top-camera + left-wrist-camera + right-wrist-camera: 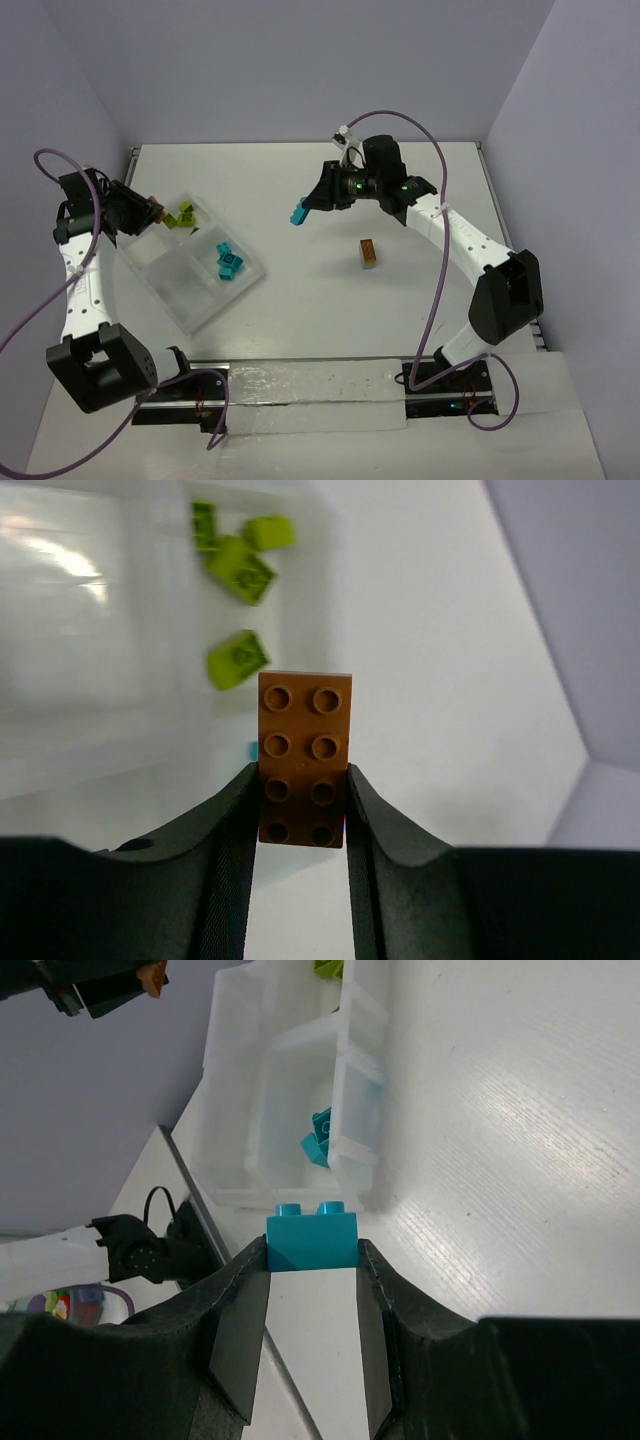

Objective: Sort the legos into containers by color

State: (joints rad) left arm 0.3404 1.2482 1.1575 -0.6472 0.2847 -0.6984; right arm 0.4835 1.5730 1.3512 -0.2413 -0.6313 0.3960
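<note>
Tallied by colour and kind.
Counted four lime green legos point(240, 570) upper left in the left wrist view; at least two teal legos point(228, 262) in one tray point(185, 300) of four compartments; one teal brick point(311, 1235) in the right gripper point(312, 1250); one orange brick point(305, 730) in the left gripper point(300, 775); one orange-topped stack point(370, 253) at centre.

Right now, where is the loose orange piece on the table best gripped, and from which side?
Probably from straight above, fingers closing on the two long flat sides of the orange piece, across its narrow width. It lies alone on bare table, long axis running roughly near to far, so nothing crowds either side. The right gripper is nearer but holds a teal brick.
</note>
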